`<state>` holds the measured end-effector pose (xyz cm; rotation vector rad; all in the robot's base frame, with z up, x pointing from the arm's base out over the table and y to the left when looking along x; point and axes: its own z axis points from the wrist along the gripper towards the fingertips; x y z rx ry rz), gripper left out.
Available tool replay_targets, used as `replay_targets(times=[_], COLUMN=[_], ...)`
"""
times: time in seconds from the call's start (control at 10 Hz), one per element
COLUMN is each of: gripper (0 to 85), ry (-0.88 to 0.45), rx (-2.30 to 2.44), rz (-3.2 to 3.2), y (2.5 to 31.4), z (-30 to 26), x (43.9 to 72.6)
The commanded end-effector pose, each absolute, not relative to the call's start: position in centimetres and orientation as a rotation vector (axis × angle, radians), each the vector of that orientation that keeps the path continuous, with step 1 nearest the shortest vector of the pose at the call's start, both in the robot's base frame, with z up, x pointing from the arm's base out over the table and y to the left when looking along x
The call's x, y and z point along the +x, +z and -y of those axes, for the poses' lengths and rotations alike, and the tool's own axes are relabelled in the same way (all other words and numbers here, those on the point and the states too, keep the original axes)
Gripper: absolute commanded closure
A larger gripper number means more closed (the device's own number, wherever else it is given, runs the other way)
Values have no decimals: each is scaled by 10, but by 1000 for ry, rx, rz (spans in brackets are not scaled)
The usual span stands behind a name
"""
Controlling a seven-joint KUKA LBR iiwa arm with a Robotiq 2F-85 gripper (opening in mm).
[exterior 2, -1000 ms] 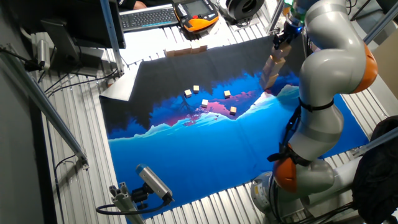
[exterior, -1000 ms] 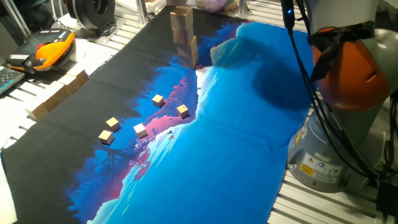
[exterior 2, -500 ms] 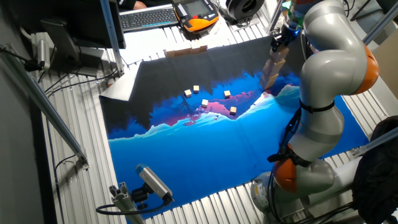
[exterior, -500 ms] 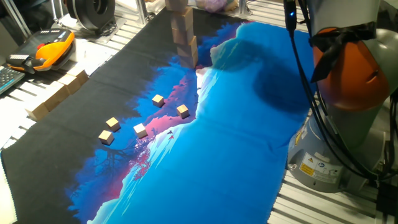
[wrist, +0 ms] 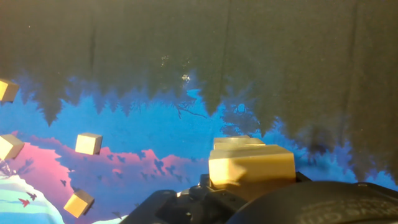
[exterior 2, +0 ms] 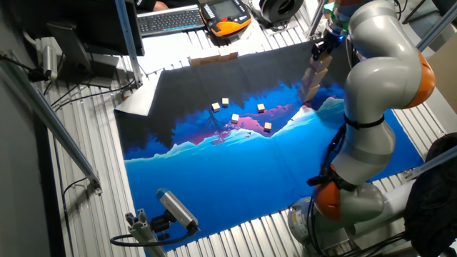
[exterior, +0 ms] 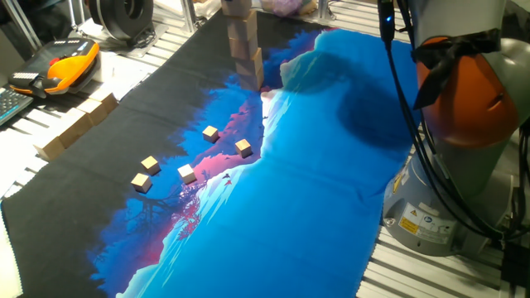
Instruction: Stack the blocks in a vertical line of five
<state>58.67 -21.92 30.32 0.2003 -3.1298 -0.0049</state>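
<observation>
The claw (exterior 2: 325, 47) sits at the top of the column of blocks (exterior: 247, 54), which stands on the dark far part of the mat (exterior: 315, 165) covering the desk. Its fingers are parted a little over halfway. In the hand view, the top block (wrist: 251, 163) lies directly beneath it. Tiny cubes (exterior: 209, 132) lie scattered well apart from it.

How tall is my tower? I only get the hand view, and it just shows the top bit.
Observer: In one fixed view the stack of blocks rises from the mat. At least three show, and its top runs out of the picture.
Operator: Is it straight?
Observer: Not quite; the blocks look slightly staggered.
Operator: I count four tiny cubes. Right?
Observer: Five tiny cubes lie loose on the mat, apart from the stack.
</observation>
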Motion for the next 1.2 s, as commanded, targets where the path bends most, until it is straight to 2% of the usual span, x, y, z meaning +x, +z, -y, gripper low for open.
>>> replay_targets(times=[0.0, 1.1], gripper=[850, 850], ry=[-1, -3], rx=[200, 131], rz=[3129, 3090], y=[303, 301], z=[219, 217], x=[587, 587])
